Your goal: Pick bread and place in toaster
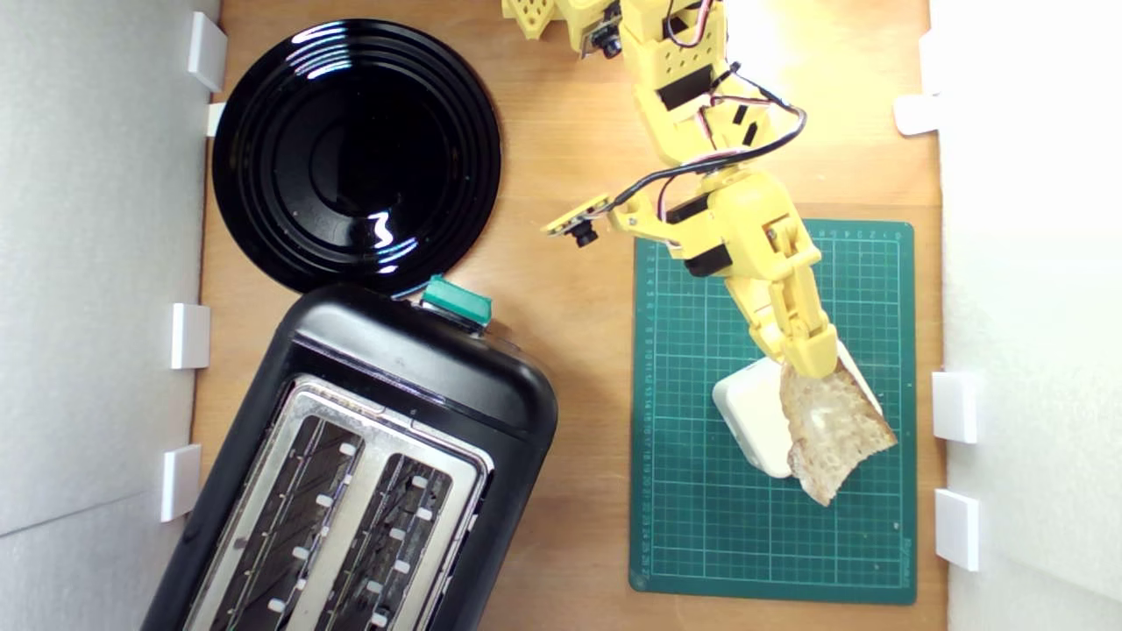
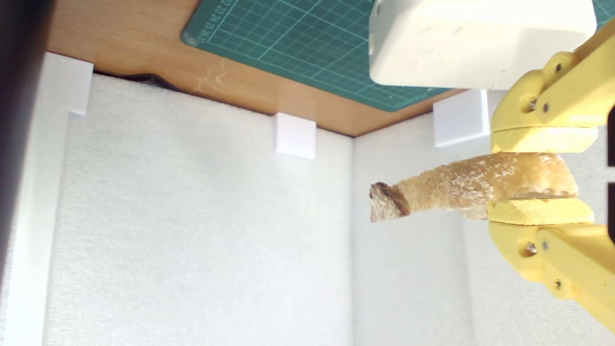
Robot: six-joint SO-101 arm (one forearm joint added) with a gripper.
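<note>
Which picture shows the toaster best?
The exterior view. It shows the black toaster from above, with its silver top plate, both long slots and green lever knob, though its lower end is cut off by the picture's edge. The wrist view does not show the toaster clearly; it shows the gripper clamping the bread.

A: Where is the exterior view looking from?
B: It's looking straight down, taking in most of the table (image 1: 570,350).
A: And the wrist view?
B: It's sitting close behind the gripper (image 2: 543,175), facing outward; both are seeing the mat (image 1: 701,526) and block (image 1: 754,421).
</note>
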